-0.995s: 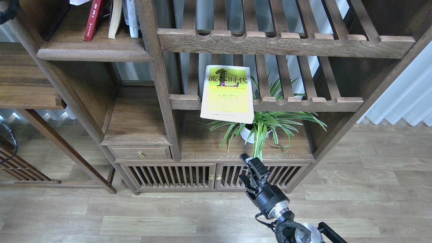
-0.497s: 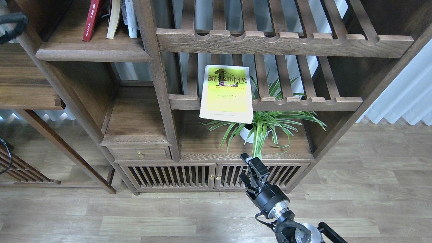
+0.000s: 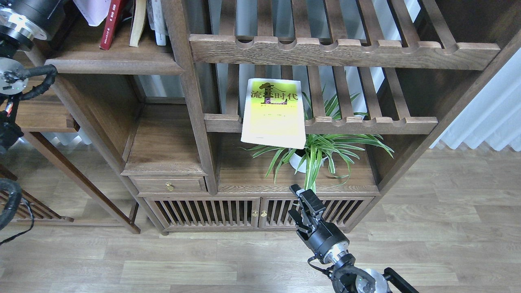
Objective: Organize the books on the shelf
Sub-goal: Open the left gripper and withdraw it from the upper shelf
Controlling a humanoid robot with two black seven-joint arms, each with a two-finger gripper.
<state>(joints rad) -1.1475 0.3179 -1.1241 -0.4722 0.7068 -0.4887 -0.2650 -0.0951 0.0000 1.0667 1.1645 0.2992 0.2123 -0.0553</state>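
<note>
Yellow-green paperback (image 3: 273, 112), black Chinese title on the cover: lay face up on the lower slatted rack (image 3: 366, 122), its near edge overhanging the scalloped front rail, above the potted spider plant (image 3: 315, 152).

Dark red book (image 3: 110, 22): stood leaning on the solid dark-brown shelf (image 3: 114, 63) at upper left, beside a cream-covered book (image 3: 138, 22) and a white-spined book (image 3: 158, 22). A white cover (image 3: 93, 11) showed at the top edge, just left of the red book; how it was held could not be told.

Left arm (image 3: 22, 18): entered at upper left, its thick silver-ringed segment level with the shelf; its gripper lay beyond the frame's top edge, so the finger state could not be seen.

Right gripper (image 3: 303, 199): rose from the bottom edge in front of the slatted cabinet doors (image 3: 228, 213), below the plant and apart from every book. Its two fingers stood slightly parted, holding nothing.

Upper slatted rack (image 3: 346, 51): carried no books.

Small drawer (image 3: 169, 185) with brass knob: was closed.
</note>
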